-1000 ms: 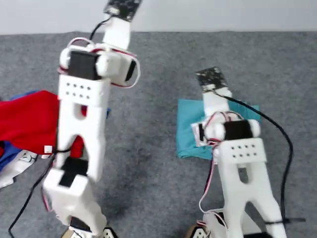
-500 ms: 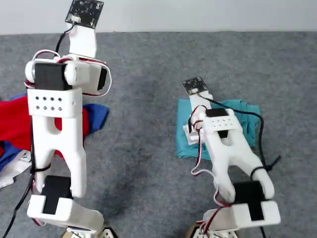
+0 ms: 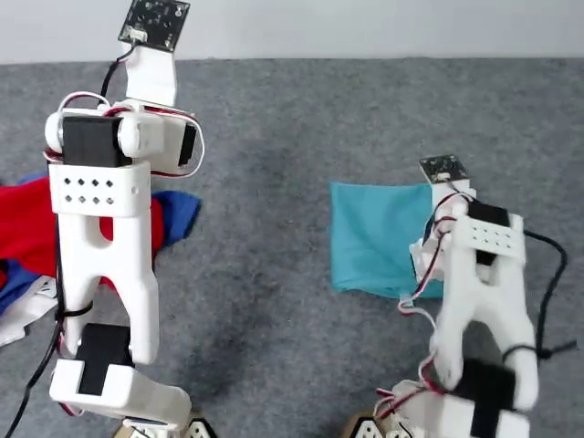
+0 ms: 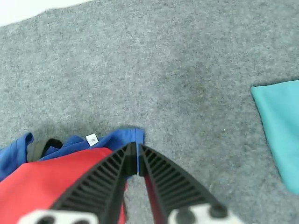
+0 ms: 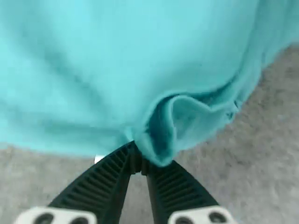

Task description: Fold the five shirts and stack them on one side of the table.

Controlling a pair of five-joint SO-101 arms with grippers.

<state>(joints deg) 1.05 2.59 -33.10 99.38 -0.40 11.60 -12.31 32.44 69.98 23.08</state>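
A teal shirt (image 3: 374,237) lies flat on the grey felt table, right of centre. My right gripper (image 5: 138,161) is at its right edge, shut and empty against a raised fold of the teal shirt (image 5: 173,126). At the table's left edge lies a heap with a red shirt (image 3: 27,228) over a blue shirt (image 3: 178,210) and a white shirt (image 3: 27,306). My left gripper (image 4: 137,162) hangs shut well above the heap, where the red shirt (image 4: 51,182) meets the blue shirt (image 4: 70,142). The teal shirt (image 4: 280,126) also appears in the left wrist view.
Bare grey felt (image 3: 265,274) stretches between the heap and the teal shirt, and across the far side of the table. The left arm (image 3: 100,228) stands tall over the heap. The right arm (image 3: 479,265) covers the teal shirt's right edge.
The right arm has swung from the teal shirt's middle to its right edge, and the shirt now has a raised fold against my right gripper. The left arm shifted left a second ago, then held still.
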